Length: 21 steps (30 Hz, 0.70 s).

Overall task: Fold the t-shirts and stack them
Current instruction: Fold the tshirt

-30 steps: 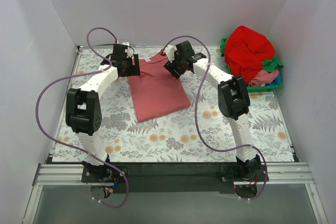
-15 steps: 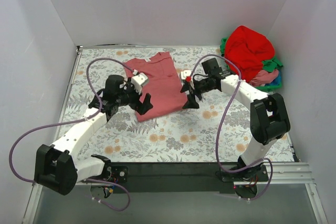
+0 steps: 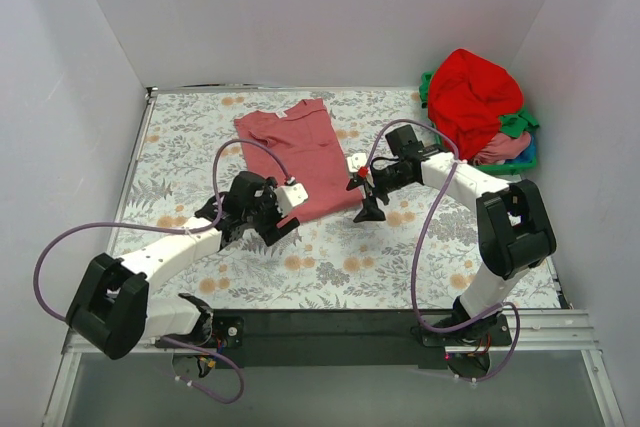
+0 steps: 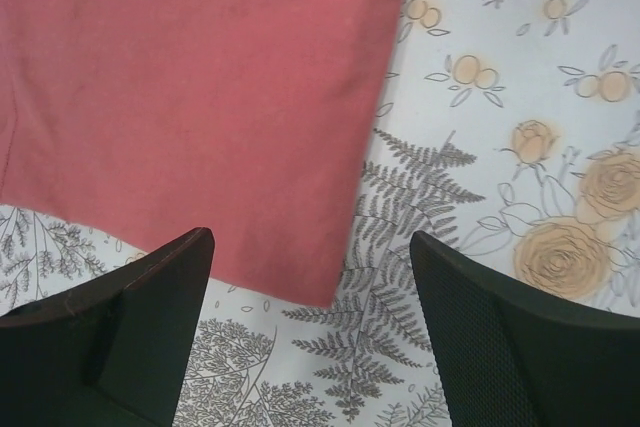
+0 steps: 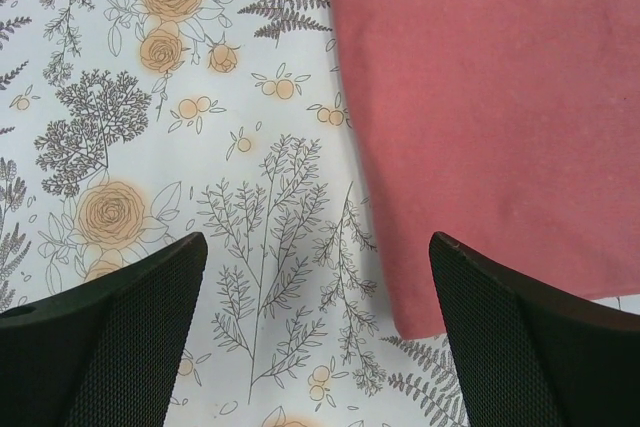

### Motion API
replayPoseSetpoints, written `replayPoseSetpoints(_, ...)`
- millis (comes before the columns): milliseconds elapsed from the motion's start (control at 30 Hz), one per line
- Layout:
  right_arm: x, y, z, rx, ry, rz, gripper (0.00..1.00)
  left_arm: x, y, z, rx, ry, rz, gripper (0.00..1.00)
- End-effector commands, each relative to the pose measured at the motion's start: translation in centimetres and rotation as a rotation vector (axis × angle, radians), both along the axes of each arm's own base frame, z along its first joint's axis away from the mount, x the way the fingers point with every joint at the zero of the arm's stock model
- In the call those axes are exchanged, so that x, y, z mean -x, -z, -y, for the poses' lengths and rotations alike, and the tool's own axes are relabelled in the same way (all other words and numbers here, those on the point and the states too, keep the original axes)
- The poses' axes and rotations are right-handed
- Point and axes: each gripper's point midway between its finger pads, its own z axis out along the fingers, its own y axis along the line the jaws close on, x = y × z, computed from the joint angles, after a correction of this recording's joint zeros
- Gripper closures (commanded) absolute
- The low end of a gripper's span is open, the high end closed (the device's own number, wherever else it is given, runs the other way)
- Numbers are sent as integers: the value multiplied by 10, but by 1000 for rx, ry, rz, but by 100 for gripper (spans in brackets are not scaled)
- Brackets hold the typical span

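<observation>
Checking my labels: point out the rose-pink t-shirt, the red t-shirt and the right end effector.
rose-pink t-shirt (image 3: 298,152), top external view, middle of its flat body.
red t-shirt (image 3: 478,95), top external view, top of the heap.
right end effector (image 5: 318,247), right wrist view, midway between its fingertips.

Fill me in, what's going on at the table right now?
Both arms are on the rose-pink t-shirt, lying flat on the floral table. The left gripper and right gripper are open at its two near corners, gripping nothing. The other t-shirts sit heaped at far right, red on top.
</observation>
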Motion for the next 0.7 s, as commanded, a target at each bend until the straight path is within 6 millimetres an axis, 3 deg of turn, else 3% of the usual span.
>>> replayPoseSetpoints(0,-1,-12,-3,-36,-11,47,3,-22,-1,-7,-51,-38,88,22)
replayPoseSetpoints(400,-16,9,-10,67,51,109,13,-23,27,-10,-98,-42,54,25)
replayPoseSetpoints(667,-28,20,-10,124,89,149,14,-25,43,-16,-154,-54,30,28)
